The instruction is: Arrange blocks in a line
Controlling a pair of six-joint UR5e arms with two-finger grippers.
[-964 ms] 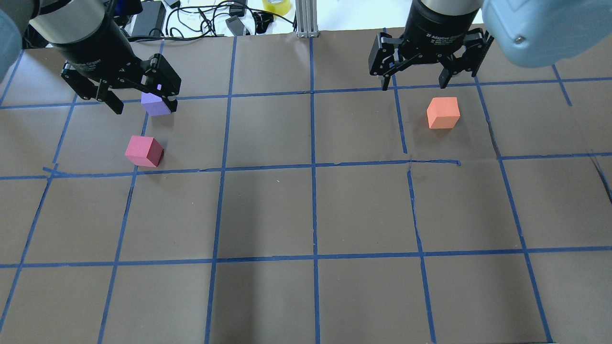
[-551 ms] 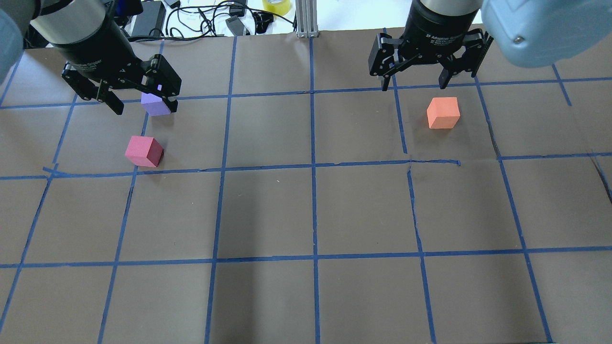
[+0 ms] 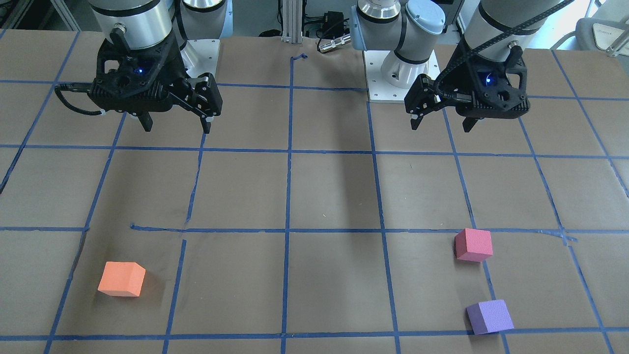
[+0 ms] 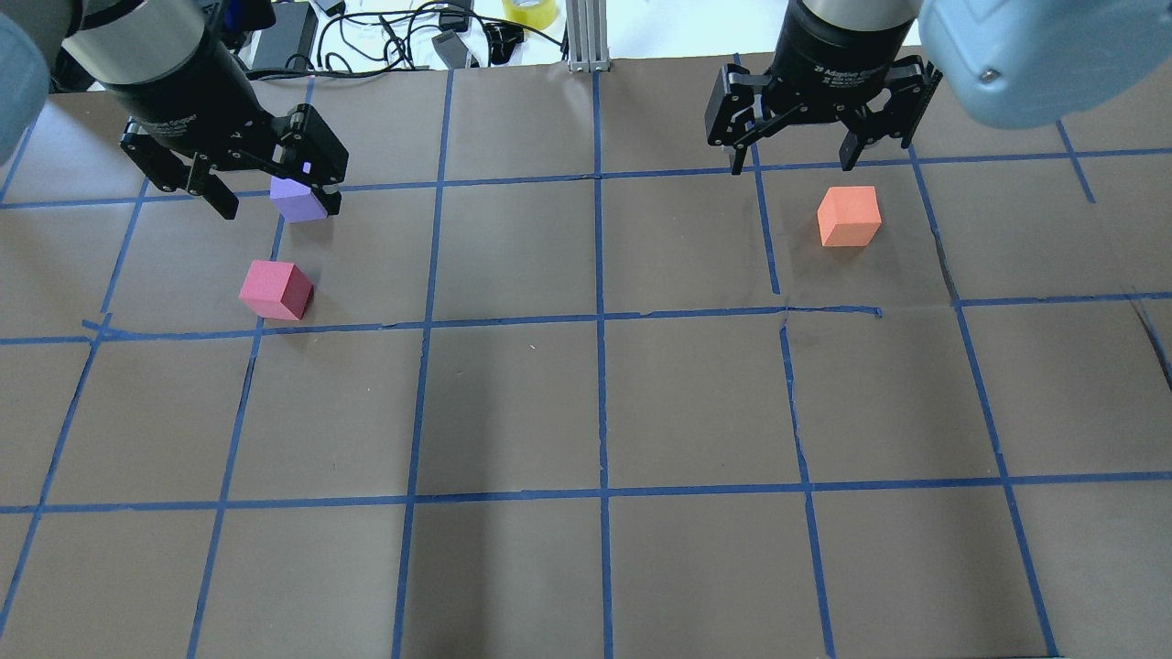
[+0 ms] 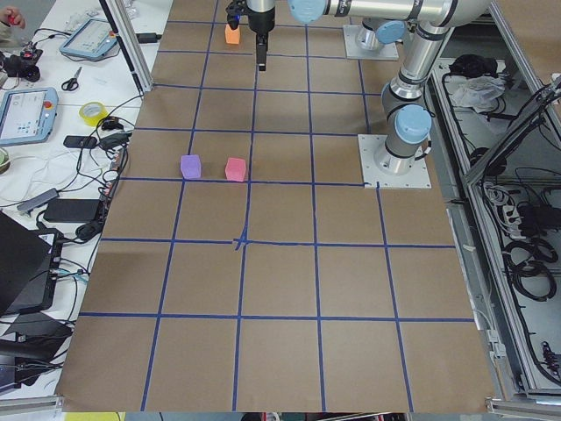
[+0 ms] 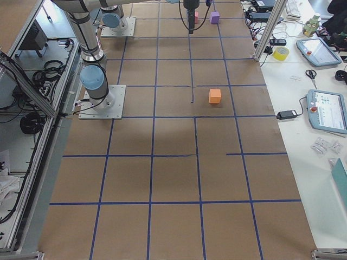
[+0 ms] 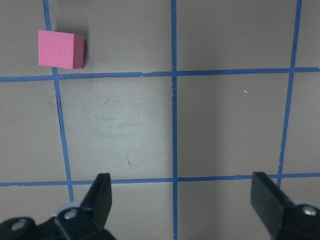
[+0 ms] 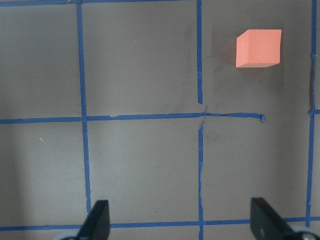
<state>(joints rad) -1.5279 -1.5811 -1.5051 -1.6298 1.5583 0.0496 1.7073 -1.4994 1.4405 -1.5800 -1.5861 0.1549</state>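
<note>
Three scattered, no line formed: pinkish-red block [image 3: 473, 244] and purple block [image 3: 489, 316] sit near each other on the left, purple the farther out, and orange block [image 3: 121, 279] is alone well off to the right. Left gripper [image 3: 442, 127] and right gripper [image 3: 176, 129] both hover empty, jaws spread wide. Each has its nearest block out ahead, so left looks better placed for pinkish-red and right for orange.

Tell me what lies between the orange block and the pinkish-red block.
Between orange block and pinkish-red block: only brown paper and blue tape lines, in the front-facing view.
</note>
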